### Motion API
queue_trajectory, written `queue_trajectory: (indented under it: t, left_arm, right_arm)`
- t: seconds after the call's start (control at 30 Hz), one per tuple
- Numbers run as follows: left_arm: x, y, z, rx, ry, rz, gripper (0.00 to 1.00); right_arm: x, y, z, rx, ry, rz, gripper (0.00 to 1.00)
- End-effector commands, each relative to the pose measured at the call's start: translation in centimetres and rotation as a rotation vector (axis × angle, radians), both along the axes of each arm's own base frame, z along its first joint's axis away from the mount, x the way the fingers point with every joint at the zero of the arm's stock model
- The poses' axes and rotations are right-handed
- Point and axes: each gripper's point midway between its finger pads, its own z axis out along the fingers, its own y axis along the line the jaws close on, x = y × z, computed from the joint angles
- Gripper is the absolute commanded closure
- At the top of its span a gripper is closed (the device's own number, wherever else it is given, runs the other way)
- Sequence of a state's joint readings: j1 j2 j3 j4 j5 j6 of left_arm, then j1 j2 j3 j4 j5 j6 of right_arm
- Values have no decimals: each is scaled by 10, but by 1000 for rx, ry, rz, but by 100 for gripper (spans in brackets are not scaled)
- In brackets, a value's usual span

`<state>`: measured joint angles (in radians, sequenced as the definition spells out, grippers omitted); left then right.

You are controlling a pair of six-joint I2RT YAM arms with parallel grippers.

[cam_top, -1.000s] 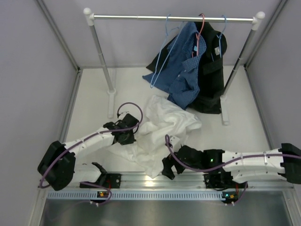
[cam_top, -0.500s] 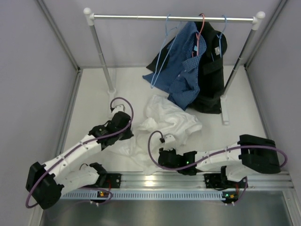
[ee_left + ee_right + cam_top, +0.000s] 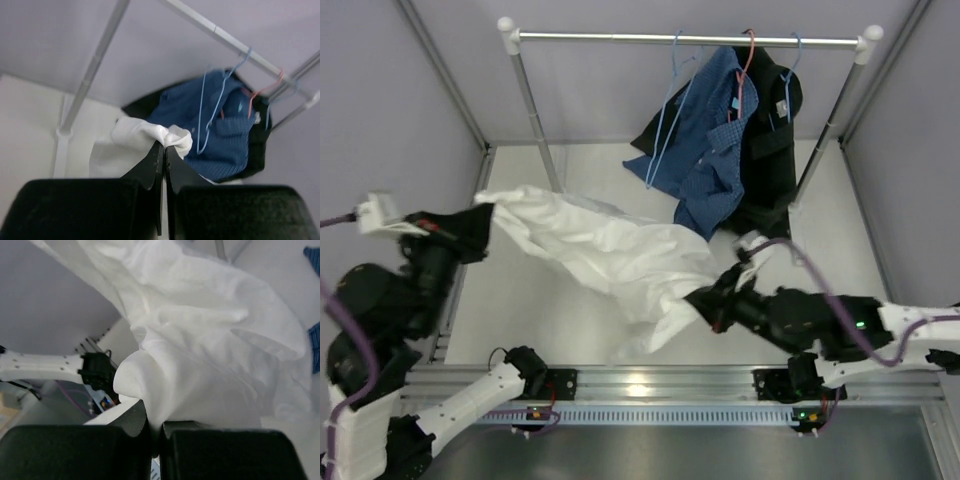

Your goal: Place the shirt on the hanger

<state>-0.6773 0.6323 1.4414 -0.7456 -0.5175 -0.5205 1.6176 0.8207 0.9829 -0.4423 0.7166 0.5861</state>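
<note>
Shirt (image 3: 610,255) in left gripper (image 3: 163,148), right gripper (image 3: 151,424)

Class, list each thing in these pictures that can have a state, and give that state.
white shirt, held up and stretched out
left gripper, shut on the white shirt
right gripper, shut on the white shirt
light-blue hanger, empty, hooked on the rail
blue shirt, hanging
black garment, hanging
</note>
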Motion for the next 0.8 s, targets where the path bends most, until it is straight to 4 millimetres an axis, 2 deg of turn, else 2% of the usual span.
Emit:
queue_trajectory:
  t: [0.0, 0.03, 0.07, 0.1, 0.13, 0.17, 0.2, 0.23, 0.33, 0.37, 0.43, 0.47, 0.5, 0.53, 0.57, 0.6, 0.63, 0.67, 0.73, 0.77]
  left_arm:
    - [-20, 47, 64, 54, -139, 140, 100]
    - [-22, 56, 75, 49, -152, 175, 100]
    - [-22, 60, 82, 67, -154, 195, 100]
    - [-22, 63, 89, 70, -152, 216, 100]
    - [-13, 63, 100, 79, -140, 249, 100]
    - [-4, 59, 94, 132, -94, 265, 100]
    - [6, 54, 91, 162, -59, 279, 100]
    - [31, 37, 81, 225, 2, 285, 100]
    - [66, 5, 35, 334, 162, 263, 100]
    - [88, -16, 1, 380, 254, 243, 100]
    - [102, -33, -42, 416, 365, 213, 100]
    - [109, -45, -90, 419, 479, 162, 100]
    - [115, -51, -112, 406, 520, 141, 100]
    - [118, -53, -136, 384, 573, 136, 100]
    - [118, -48, -187, 399, 694, 119, 100]
    - [125, -47, -206, 373, 725, 108, 100]
    - [126, -43, -228, 361, 774, 101, 100]
    - [126, -23, -267, 358, 869, 144, 100]
    - [133, -19, -290, 312, 893, 140, 100]
    - [135, -12, -299, 292, 907, 157, 100]
  right_arm:
    - [5, -63, 58, -23, -132, 42, 100]
    - [10, -77, 73, -15, -160, 26, 100]
    - [15, -93, 103, 39, -168, -7, 100]
    - [25, -108, 107, 4, -185, -70, 100]
    - [30, -113, 114, -24, -215, -87, 100]
    - [40, -128, 129, -20, -233, -163, 100]
    - [47, -135, 130, -51, -245, -215, 100]
    - [52, -135, 125, -129, -269, -247, 100]
    - [63, -143, 118, -195, -281, -349, 100]
    - [65, -141, 106, -224, -278, -364, 100]
    - [75, -139, 83, -263, -226, -397, 100]
    - [83, -134, 51, -339, -169, -395, 100]
    - [89, -125, 27, -403, -126, -383, 100]
    - [94, -122, -12, -504, -81, -373, 100]
    - [105, -124, -33, -529, -16, -395, 100]
    - [112, -123, -52, -567, 17, -404, 100]
    - [115, -128, -82, -620, 56, -409, 100]
    - [126, -133, -93, -591, 105, -437, 100]
    - [132, -141, -121, -596, 171, -443, 100]
    - [139, -145, -125, -568, 190, -469, 100]
